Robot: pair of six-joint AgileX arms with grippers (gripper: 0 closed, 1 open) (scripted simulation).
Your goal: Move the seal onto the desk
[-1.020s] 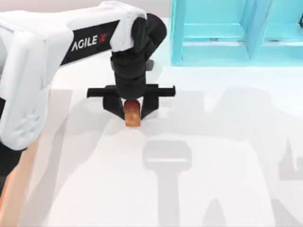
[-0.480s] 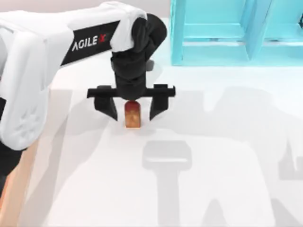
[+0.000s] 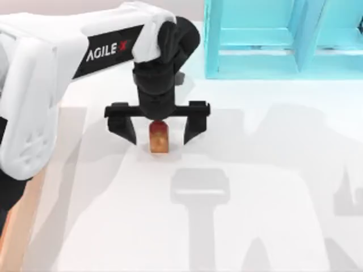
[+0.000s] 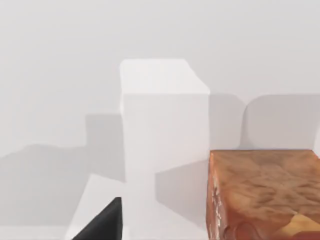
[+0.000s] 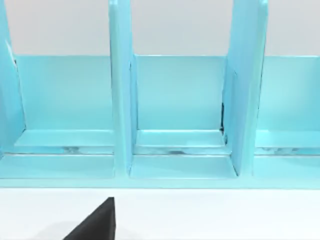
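The seal (image 3: 159, 137) had its dark top hidden beneath the left gripper (image 3: 158, 131) in the top view. In the left wrist view the seal (image 4: 263, 195) was cut off by the picture's edge. 1 dark fingertip (image 4: 102, 224) was cut off there likewise. The cyan shelf unit (image 3: 283, 38) ran past the far and right edges. The wooden tray (image 3: 20, 226) was cut off at the left. The right gripper showed 1 dark fingertip (image 5: 95, 223), cut by the edge.

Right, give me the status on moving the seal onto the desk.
Done: the seal stands upright on the white desk, well clear of the cyan shelf unit. In hand: the left gripper is open, its fingers either side of the seal with gaps showing, so the grip looks released. Left: only backing the arm away, I'd judge.
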